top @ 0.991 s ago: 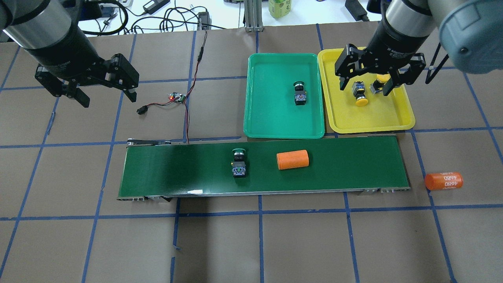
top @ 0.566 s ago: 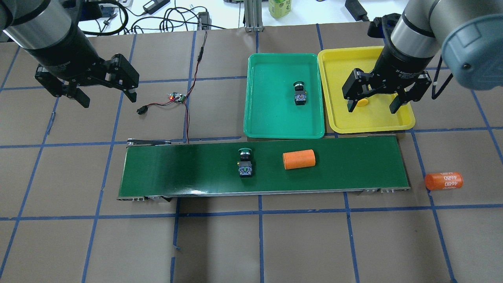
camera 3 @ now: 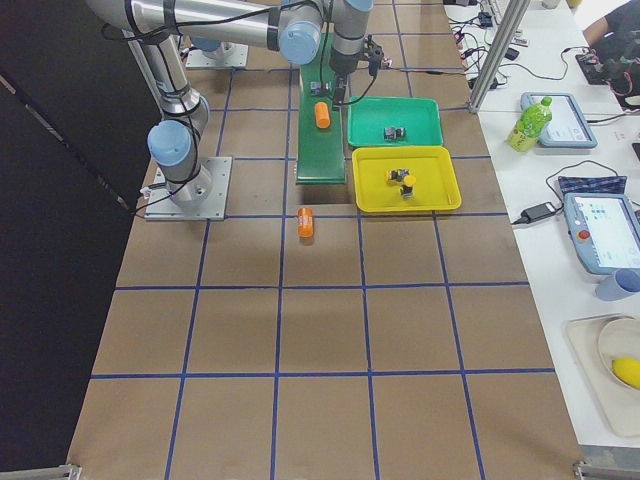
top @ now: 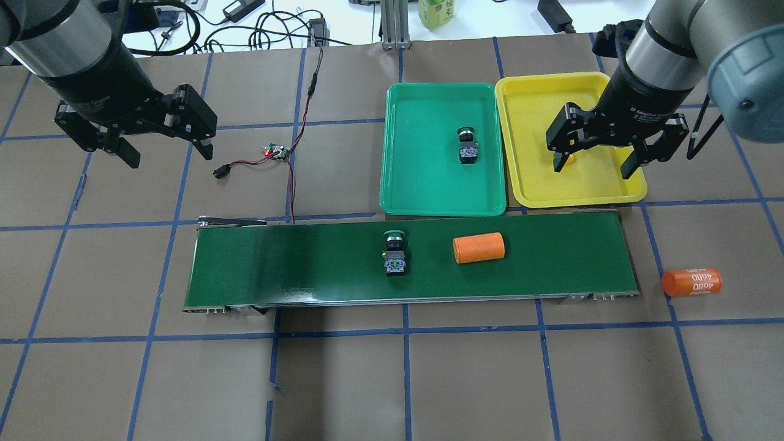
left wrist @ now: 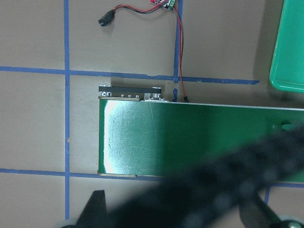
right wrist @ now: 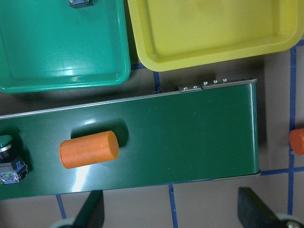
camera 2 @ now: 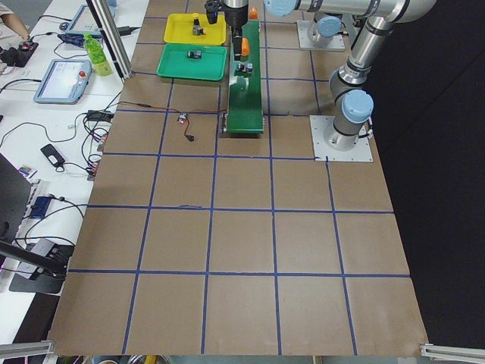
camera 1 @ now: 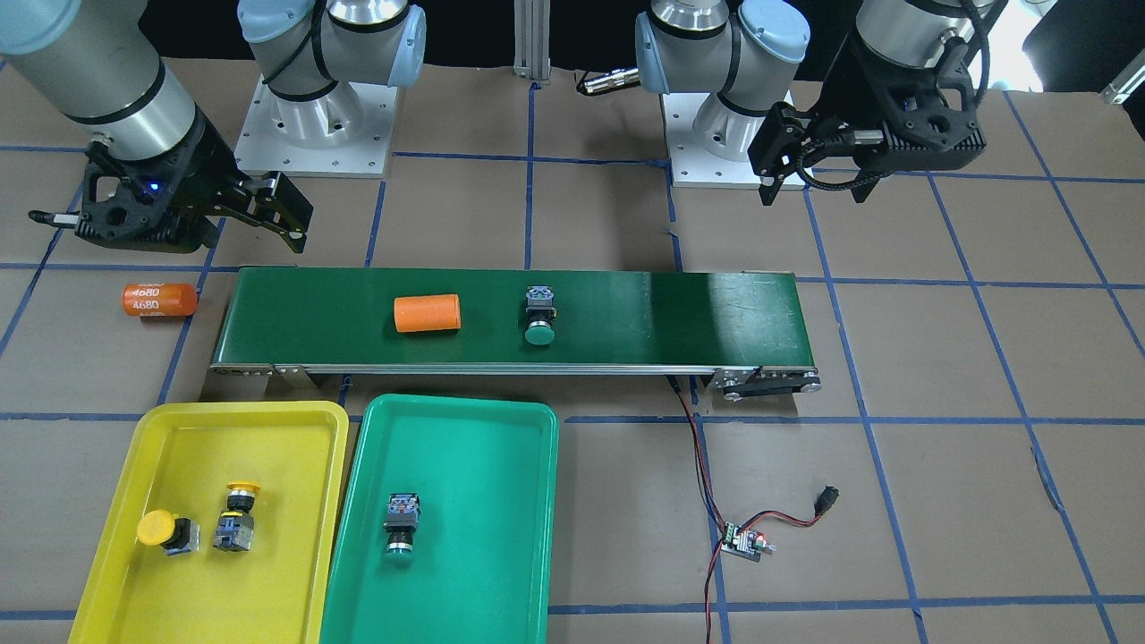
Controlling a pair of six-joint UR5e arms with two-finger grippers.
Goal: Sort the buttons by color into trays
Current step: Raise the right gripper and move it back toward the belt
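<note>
One green button (top: 395, 254) lies on the dark-green belt (top: 294, 263); it also shows at the left edge of the right wrist view as the green button (right wrist: 7, 159). Another green button (top: 467, 146) rests in the green tray (top: 429, 180). Two yellow buttons (camera 1: 165, 529) (camera 1: 239, 514) lie side by side in the yellow tray (camera 1: 197, 590). My right gripper (top: 594, 165) hangs open and empty above the near edge of the yellow tray (top: 539, 184), hiding those buttons from overhead. My left gripper (top: 168, 153) hovers open and empty over bare table, far left of the trays.
An orange cylinder (top: 478, 248) lies on the belt just right of the button. A second orange cylinder (top: 691, 282) rests on the table past the belt's right end. A small circuit board (top: 277, 151) with red and black wires sits left of the green tray.
My right gripper has drawn back from over the two yellow buttons toward the tray's near right corner. The green button and orange cylinder have ridden rightward on the belt. The left arm is still.
</note>
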